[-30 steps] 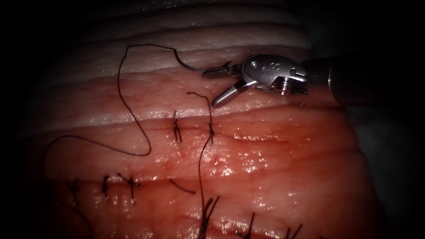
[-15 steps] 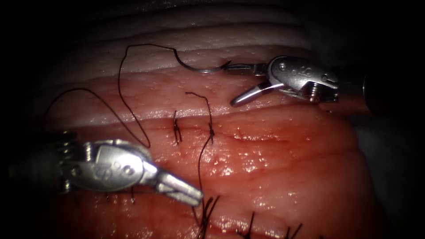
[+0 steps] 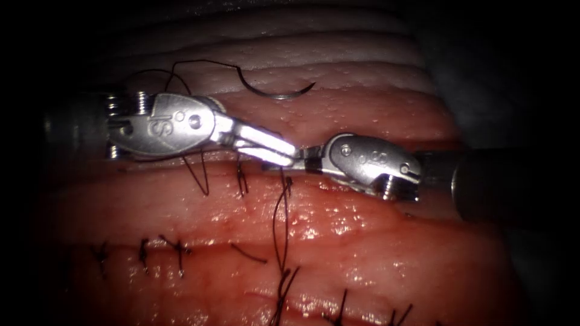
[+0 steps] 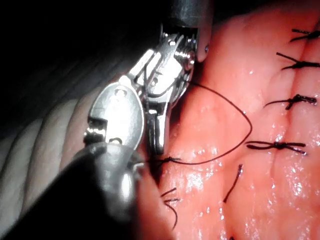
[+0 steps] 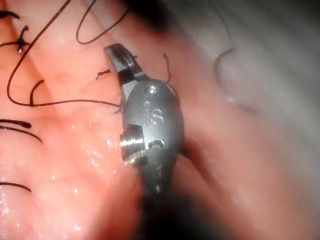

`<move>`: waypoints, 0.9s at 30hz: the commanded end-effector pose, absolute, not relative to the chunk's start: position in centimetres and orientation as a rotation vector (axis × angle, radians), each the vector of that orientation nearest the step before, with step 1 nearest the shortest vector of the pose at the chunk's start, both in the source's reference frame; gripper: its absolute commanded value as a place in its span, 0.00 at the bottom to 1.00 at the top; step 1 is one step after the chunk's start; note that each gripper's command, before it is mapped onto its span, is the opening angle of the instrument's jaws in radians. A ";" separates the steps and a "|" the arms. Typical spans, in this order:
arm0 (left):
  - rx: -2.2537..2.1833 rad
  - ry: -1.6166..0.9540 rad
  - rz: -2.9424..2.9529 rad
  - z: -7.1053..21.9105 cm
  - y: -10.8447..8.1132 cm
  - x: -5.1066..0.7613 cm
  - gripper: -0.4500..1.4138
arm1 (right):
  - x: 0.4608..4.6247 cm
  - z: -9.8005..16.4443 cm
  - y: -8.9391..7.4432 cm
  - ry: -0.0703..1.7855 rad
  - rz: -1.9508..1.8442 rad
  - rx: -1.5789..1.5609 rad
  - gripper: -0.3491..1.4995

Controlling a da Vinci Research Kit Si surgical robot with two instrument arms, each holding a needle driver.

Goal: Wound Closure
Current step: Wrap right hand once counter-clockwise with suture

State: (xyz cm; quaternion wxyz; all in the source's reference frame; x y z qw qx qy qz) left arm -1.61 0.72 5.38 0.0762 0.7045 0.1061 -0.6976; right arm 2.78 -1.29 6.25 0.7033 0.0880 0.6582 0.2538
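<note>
The curved needle [image 3: 275,93] lies free on the pale tissue [image 3: 362,66] above the cut, held by neither tool. Its thread [image 3: 199,61] runs off to the left. My left tool [image 3: 284,151] reaches in from the left with its jaws shut, and slack thread passes behind its body. My right tool [image 3: 300,158] meets it tip to tip, jaws shut, just above a knotted stitch [image 3: 287,180]. Whether thread sits between either pair of jaws is hidden. The right wrist view shows the right tool [image 5: 116,54] shut, with a strand [image 5: 60,103] ending beside it.
A second tied stitch [image 3: 241,176] sits left of the knot. More stitches [image 3: 145,250] line the lower left and the bottom edge [image 3: 341,305]. A loose cut end [image 3: 248,255] lies between them. Red fluid [image 3: 338,223] glistens on the tissue. A thread loop [image 4: 247,125] arcs beside stitches.
The left tool came in and rose from the lower left to the middle, dragging thread slack upward. The right tool left the needle's tip, moved down and left, and its jaws shut.
</note>
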 end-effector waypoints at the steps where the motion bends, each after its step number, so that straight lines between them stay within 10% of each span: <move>1: 2.122 0.304 -2.096 5.5 0.8 -1.66 0.00 | 2.94 6.3 -1.4 1.473 0.559 0.204 0.00; 27: 2.101 0.228 -2.281 6.9 0.6 -1.28 0.00 | 2.89 6.0 -1.6 1.792 0.812 0.181 0.00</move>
